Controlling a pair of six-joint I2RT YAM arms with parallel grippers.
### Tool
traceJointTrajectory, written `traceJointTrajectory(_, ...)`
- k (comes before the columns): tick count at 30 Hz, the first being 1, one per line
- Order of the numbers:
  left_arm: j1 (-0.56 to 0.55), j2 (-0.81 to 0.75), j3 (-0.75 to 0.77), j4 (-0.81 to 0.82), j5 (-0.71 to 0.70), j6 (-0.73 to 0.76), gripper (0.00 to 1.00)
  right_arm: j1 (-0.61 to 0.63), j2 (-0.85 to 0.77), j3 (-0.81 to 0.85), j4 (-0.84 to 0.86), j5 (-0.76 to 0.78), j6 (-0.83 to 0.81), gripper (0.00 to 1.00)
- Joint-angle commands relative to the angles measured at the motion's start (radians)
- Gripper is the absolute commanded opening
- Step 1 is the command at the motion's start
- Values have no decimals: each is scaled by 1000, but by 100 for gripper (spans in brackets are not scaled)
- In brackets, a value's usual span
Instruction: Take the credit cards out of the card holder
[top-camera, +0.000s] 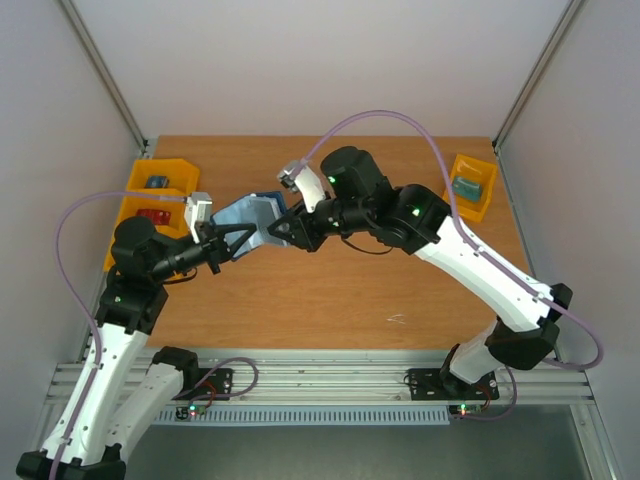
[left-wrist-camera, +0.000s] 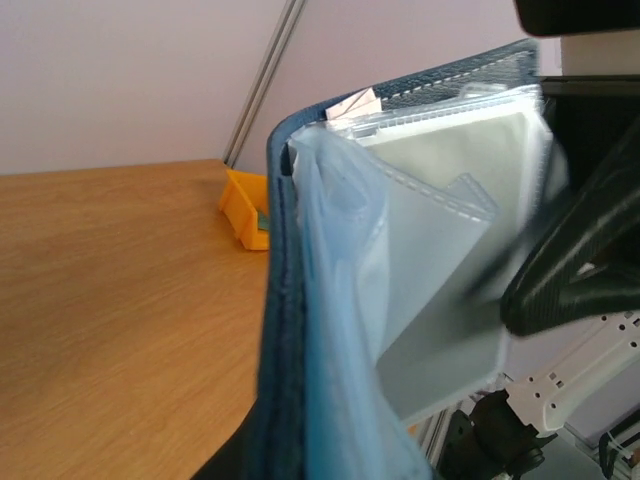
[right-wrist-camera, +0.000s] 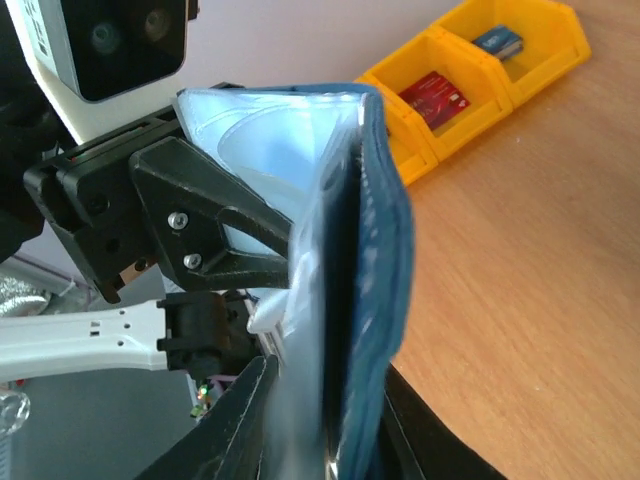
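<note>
The card holder hangs open in the air between both arms, navy cover outward and clear sleeves fanned out. A grey credit card sits in one sleeve. The corner of a pale pink card pokes from the top. My left gripper is shut on the holder's left edge; its black fingers show in the right wrist view. My right gripper straddles the opposite edge, with its jaws slightly apart. One right finger shows blurred beside the sleeves.
Three yellow bins stand at the table's far left; one holds a red card, another a blue item. Another yellow bin stands at the far right. The wooden tabletop lies below the held card holder.
</note>
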Motion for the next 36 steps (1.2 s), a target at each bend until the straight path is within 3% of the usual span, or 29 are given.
traceJointTrajectory(1,0,-18,10,34,36,-4,0,-31,-70,-30,20,-10,-10,26)
traceJointTrajectory(4,0,-19,3,58,51,-24,0,-31,-77,-39,22,7,-5,25)
traceJointTrajectory(9,0,-20,3,49,24,-33,1,-33,-59,-37,19,24,20,2)
traceJointTrajectory(14,1,-22,37,-198,-359,63,36,-33,-56,-33,7,44,47,1)
traceJointTrajectory(19,0,-34,26,-270,-453,140,62,-33,-55,-36,-11,80,73,1)
traceJointTrajectory(22,2,-40,20,-304,-561,165,72,-36,-58,-34,-54,164,95,1)
traceJointTrajectory(25,12,-18,41,-337,-665,250,75,-39,-56,-20,-129,285,130,1)
traceJointTrajectory(28,20,-19,60,-346,-585,299,75,-39,-35,10,-230,433,161,1)
traceJointTrajectory(31,20,-32,56,-312,-344,284,75,-38,-23,25,-284,500,187,1)
traceJointTrajectory(34,18,-34,14,-157,-69,191,82,-34,-9,43,-306,511,192,1)
traceJointTrajectory(36,13,-23,-18,-70,-48,36,84,-25,-3,47,-291,480,177,1)
